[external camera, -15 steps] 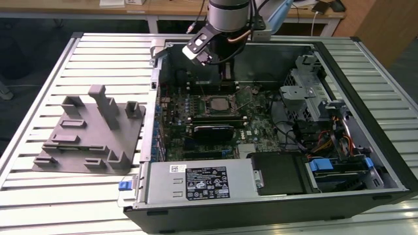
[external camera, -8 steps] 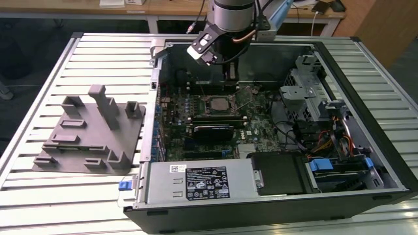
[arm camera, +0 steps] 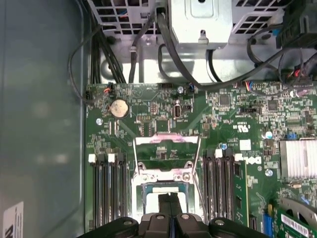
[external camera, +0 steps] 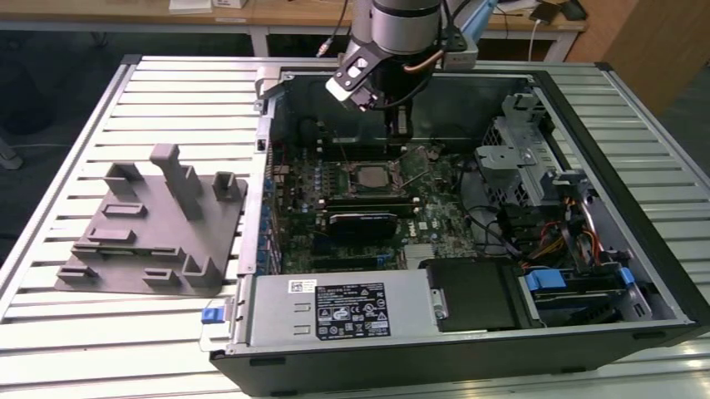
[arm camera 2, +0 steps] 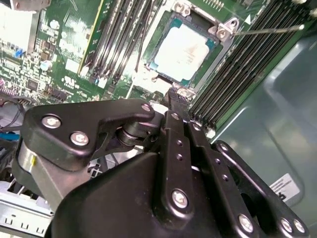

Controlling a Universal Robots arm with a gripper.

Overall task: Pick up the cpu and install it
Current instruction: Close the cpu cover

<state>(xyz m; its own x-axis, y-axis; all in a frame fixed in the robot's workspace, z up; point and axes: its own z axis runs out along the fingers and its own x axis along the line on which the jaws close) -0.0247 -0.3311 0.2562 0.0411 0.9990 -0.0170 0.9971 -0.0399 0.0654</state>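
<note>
While the black metal tool point(arm camera 2: 178, 96) hangs low inside the open dark computer case point(external camera: 466, 100), its two fingers are drawn together with nothing visible between them. Just ahead of its tip, the cpu point(arm camera 2: 183, 52), a small flat square chip with a shiny silver top and a thin darker rim, lies level inside the square black-framed socket point(arm camera: 144, 198) on the green motherboard point(arm camera: 237, 109). It looks square to the socket walls rather than tilted, which suggests it rests where it belongs and needs no hold from the tool.

Beyond the socket from the tool, the thin silver retention frame point(arm camera: 166, 136) stands swung open and leaves the chip's top exposed. Judged from that, the chip is placed but not clamped down. The tool's tip sits just beside the socket's near edge, apart from the cpu so far as the second wrist view shows; its height over the board cannot be told.

Long black memory slots point(arm camera: 106, 193) flank the socket on either side of the tool. Well away from the tool, outside the case, a grey moulded fixture point(external camera: 155, 224) stands on the slatted aluminium surface point(external camera: 100, 332).
</note>
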